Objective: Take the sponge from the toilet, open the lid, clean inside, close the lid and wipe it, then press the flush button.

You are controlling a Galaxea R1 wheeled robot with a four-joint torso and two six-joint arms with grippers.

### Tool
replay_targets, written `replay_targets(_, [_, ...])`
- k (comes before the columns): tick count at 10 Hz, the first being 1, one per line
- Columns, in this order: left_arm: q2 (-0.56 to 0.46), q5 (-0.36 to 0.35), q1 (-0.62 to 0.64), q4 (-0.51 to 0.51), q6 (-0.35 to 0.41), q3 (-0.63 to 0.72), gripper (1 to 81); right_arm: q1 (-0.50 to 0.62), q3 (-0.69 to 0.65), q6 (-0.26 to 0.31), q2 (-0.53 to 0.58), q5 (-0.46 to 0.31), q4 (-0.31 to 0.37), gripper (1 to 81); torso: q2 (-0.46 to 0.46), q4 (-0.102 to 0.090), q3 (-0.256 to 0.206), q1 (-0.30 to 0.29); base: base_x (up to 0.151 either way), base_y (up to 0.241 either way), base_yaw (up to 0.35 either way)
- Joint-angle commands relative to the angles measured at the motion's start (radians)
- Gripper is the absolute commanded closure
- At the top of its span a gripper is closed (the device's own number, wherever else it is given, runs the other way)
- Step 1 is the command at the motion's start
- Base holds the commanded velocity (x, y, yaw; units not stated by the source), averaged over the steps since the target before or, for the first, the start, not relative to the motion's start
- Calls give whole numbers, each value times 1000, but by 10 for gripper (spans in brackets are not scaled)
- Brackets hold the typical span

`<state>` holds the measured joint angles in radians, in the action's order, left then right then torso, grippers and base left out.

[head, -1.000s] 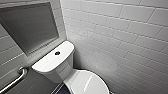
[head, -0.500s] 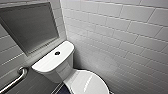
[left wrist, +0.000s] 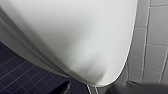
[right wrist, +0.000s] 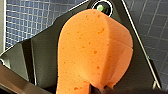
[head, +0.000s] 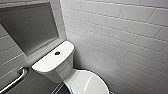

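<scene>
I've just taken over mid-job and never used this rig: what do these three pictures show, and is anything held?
This is a wheeled robot with two arms; each picture comes from one of its cameras. The head view looks down from high on the robot at the toilet: the flush button on the white tank, the lid down, tiled walls, a grab bar. The left wrist view, from that arm's camera, sits close to a white curved part of the toilet above dark floor tiles. The right wrist view shows the sponge, squeezed narrow where the right gripper pinches it. The dark plate behind it belongs to the robot.
</scene>
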<state>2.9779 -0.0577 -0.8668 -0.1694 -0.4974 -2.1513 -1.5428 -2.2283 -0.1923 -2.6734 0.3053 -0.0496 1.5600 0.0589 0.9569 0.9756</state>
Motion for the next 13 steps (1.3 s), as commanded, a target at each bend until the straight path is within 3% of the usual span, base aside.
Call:
replay_targets(1, [30, 62, 104, 8, -3, 7, 10, 0, 6, -4, 24, -63, -7, 811, 0, 0, 0, 0, 0, 0, 0])
replay_targets(5, [113, 96, 125, -27, -16, -144, 10, -1, 1, -4, 18, -63, -6, 811, 0, 0, 0, 0, 0, 0, 0])
replay_targets(9, [126, 96, 168, -74, -24, -145, 10, 0, -22, -9, 1, -74, -6, 811, 0, 0, 0, 0, 0, 0, 0])
replay_targets(13, [72, 88, 185, -154, -26, -87, 10, 3, -36, -18, -7, -78, -6, 811, 0, 0, 0, 0, 0, 0, 0])
